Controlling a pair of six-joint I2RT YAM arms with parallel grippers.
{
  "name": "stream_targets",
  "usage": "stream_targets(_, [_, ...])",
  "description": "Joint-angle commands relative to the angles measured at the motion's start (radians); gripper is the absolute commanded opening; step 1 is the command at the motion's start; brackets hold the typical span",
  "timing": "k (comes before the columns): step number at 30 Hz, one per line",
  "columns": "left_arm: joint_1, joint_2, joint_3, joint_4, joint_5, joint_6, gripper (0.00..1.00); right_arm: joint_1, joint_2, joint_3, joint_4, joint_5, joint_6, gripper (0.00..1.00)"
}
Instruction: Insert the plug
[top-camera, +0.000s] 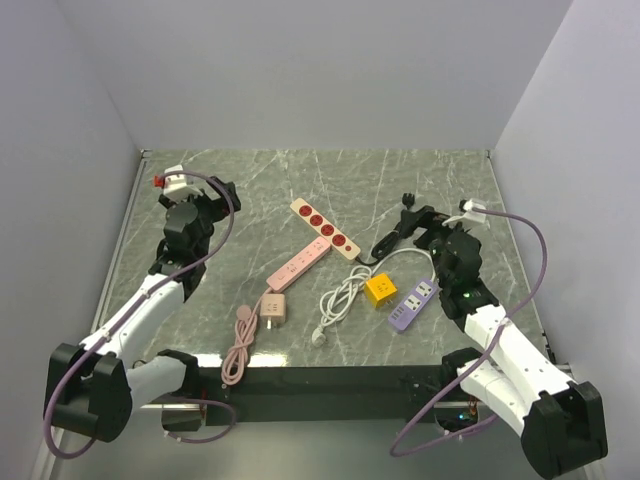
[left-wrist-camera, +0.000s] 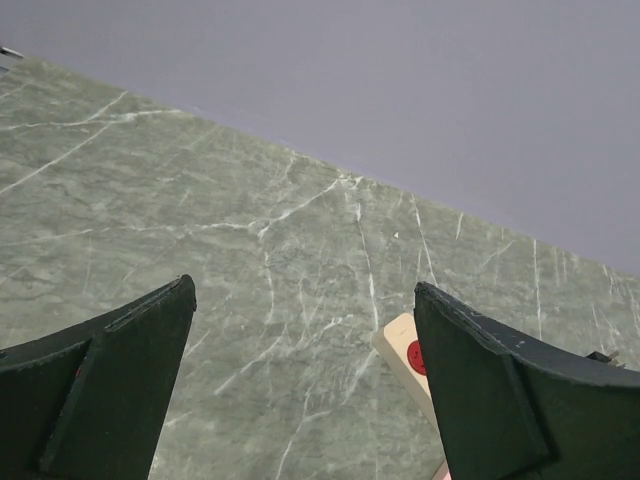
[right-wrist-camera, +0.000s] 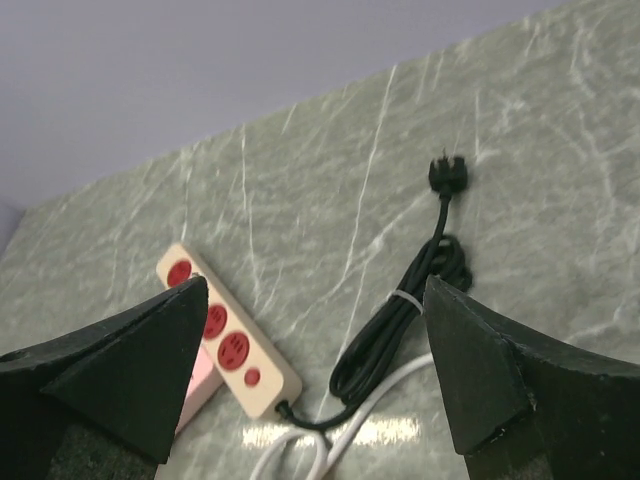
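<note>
The yellow cube plug (top-camera: 380, 288) is being crowded by white coiled cable (top-camera: 343, 292) and flat purple power strip (top-camera: 414, 304). Its top is being left clear.

Overhead, plus low wrist views

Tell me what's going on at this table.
Nothing is being held yet. Both arms hover over the marble table with jaws open: the left gripper near the far-left corner, the right gripper above the coiled black cable. The yellow plug sits on the table beside the purple power strip, not inserted in anything. A beige strip with red sockets and a pink strip lie in the middle, untouched.
</note>
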Motion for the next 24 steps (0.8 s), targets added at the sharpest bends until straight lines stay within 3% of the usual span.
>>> stream_targets(1, [-0.011,0.022,0.063,0.006,0.006,0.009,0.97,0.029,-0.001,0.043,-0.119,-0.036,0.009,0.94])
stream_targets(5, [-0.017,0.04,0.071,0.002,0.02,0.015,0.97,0.079,0.04,0.086,-0.249,-0.036,0.0,0.93])
stream_targets(19, [-0.022,0.077,0.101,-0.041,0.116,0.052,0.99,0.237,0.299,0.218,-0.476,-0.072,-0.046,0.93])
stream_targets(24, [-0.023,0.083,0.109,-0.046,0.121,0.052,0.99,0.269,0.321,0.23,-0.544,-0.055,-0.025,0.93])
